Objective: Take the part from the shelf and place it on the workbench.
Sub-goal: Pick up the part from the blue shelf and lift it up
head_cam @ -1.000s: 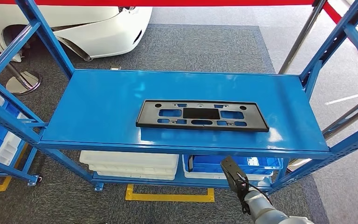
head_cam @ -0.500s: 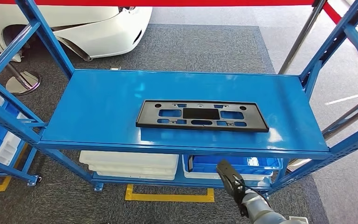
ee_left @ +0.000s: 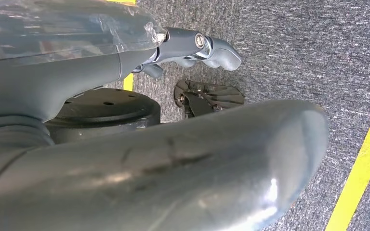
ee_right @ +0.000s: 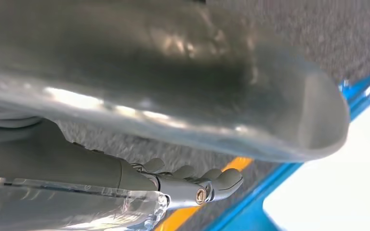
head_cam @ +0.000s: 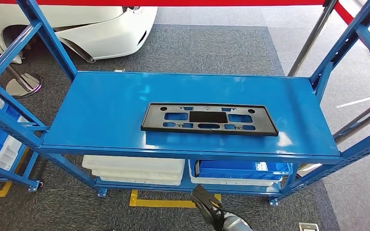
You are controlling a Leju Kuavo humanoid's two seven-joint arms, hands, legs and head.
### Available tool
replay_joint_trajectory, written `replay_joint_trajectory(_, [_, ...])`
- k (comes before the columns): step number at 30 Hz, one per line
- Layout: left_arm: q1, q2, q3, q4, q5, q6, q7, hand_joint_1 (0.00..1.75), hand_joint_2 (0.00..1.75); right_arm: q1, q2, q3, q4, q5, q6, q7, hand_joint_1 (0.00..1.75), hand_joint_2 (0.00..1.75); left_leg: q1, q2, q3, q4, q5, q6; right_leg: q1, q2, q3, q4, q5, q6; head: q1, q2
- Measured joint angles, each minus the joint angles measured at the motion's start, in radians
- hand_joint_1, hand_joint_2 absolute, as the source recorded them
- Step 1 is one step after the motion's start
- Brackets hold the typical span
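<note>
Head view: black part (head_cam: 208, 119) lies flat at mid-shelf (head_cam: 101, 110); white trays (head_cam: 134, 169) and a blue bin (head_cam: 243, 169) sit on the tier below it. Right hand (head_cam: 207, 204), below the shelf's front edge, holds nothing, fingers extended. Left hand (ee_left: 192, 45) hangs over carpet, empty, fingers apart and partly hidden.

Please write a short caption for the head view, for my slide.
Black part lies flat on the blue shelf, untouched; the right hand hangs low before it.
</note>
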Motion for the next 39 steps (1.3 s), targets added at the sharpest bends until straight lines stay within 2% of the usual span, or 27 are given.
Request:
replay_joint_trajectory(30, [0.0, 0.0, 0.0, 0.0, 0.002, 0.0, 0.004, 0.0, 0.0, 0.0, 0.014, 0.068, 0.0, -0.003, 0.005, 0.001, 0.0, 0.0, 0.0, 0.0, 0.0, 0.0, 0.0, 0.0, 0.0, 0.0, 0.0, 0.0, 0.0, 0.0, 0.0, 0.0])
replay_joint_trajectory(39, [0.0, -0.001, -0.009, 0.0, -0.005, -0.001, 0.008, 0.0, 0.0, -0.042, 0.032, 0.105, 0.0, -0.003, 0.033, -0.037, 0.0, 0.0, 0.0, 0.0, 0.0, 0.0, 0.0, 0.0, 0.0, 0.0, 0.0, 0.0, 0.0, 0.0, -0.001, 0.0])
